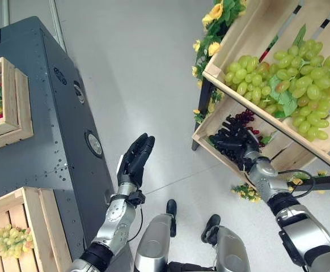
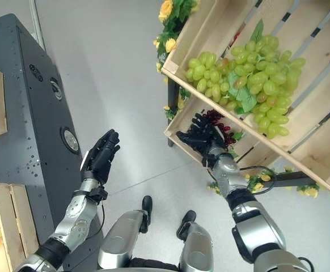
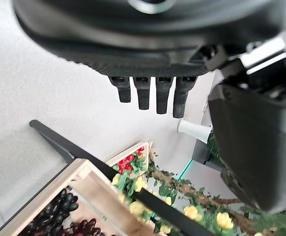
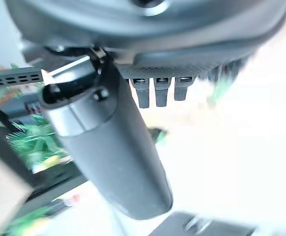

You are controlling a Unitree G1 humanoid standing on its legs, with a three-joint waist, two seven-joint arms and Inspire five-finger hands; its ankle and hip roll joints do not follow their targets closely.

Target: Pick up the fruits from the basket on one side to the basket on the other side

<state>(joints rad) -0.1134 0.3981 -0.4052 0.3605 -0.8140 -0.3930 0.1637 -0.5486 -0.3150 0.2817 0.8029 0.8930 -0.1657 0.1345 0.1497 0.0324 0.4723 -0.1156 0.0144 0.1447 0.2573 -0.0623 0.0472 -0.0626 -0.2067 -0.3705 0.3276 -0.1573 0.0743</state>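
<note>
Dark grapes: in lower crate on right side, under right robot hand.
Handling: likely light, soft, easily crushed; best taken near the stem, gently.
Long axis: across crate; stem end hidden.
Right robot hand: fingers spread wide over bunch, not closed.
Left robot hand: straight, empty, over floor.
Green grapes: upper crate.
</note>
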